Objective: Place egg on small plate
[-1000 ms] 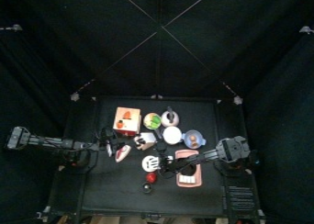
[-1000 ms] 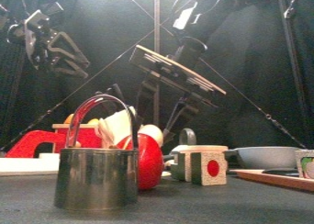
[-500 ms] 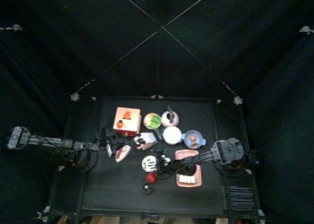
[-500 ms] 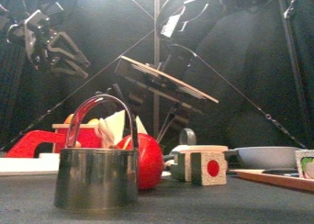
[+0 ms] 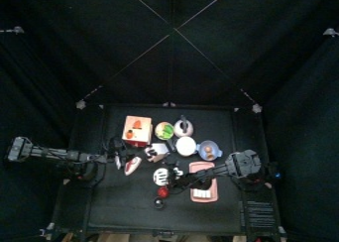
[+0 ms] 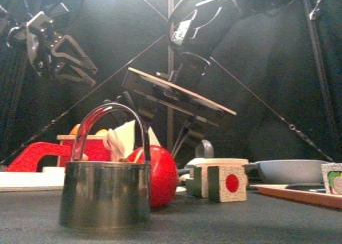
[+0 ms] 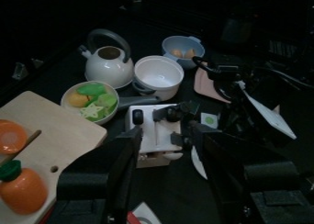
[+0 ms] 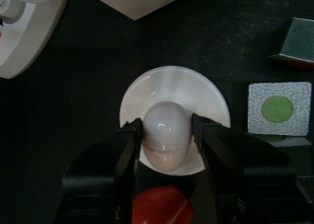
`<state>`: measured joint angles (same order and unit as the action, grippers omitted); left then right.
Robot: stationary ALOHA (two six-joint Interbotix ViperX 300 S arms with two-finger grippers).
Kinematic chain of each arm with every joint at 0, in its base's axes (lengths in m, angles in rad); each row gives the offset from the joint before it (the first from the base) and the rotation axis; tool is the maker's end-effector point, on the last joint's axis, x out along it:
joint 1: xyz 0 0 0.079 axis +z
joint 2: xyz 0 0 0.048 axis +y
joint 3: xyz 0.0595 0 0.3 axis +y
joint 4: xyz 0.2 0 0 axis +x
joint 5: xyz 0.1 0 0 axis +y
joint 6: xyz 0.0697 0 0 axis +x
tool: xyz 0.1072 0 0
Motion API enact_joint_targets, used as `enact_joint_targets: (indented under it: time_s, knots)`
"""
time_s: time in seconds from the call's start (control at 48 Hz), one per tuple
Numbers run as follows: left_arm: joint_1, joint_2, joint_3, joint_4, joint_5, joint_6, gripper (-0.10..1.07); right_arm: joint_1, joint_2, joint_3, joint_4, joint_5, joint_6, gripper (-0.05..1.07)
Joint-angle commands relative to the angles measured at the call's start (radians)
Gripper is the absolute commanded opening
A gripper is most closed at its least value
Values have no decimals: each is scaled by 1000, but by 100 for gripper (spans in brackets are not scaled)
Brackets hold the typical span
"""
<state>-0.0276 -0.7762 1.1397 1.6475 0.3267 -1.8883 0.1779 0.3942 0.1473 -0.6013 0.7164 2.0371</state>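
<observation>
Egg (image 8: 167,131), smooth, white and oval, sits pinched in the right end effector (image 8: 168,147) above the round white small plate (image 8: 178,95); only the right wrist view shows this. The left end effector (image 7: 162,152) hovers spread over the cluttered bench (image 7: 263,99).

Black curtains (image 5: 79,48) close in the whole space, hanging in soft folds on every side and swallowing most of the light. Thin pale cords or rods (image 5: 169,28) cross in an X overhead in the top view, running out toward the corners of the pen, and show again in the front view as slanting lines (image 6: 254,93) against the dark cloth. The small black desk (image 5: 99,201) sits in the middle, its matte surface (image 6: 267,223) lit faintly along the front edge. The floor around it is too dark to make out.
</observation>
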Motion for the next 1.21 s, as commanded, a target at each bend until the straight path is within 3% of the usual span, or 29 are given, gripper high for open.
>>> enact_joint_targets:
  time_s: [0.0,1.021,1.188]
  knots:
    - [0,2,-12,0,2,0,84,-3,-20,-25,-2,2,3,63]
    - [-2,2,-14,0,2,0,84,0,-8,-28,-8,38,3,63]
    - [0,2,-12,0,0,0,84,0,-8,-31,-9,40,3,70]
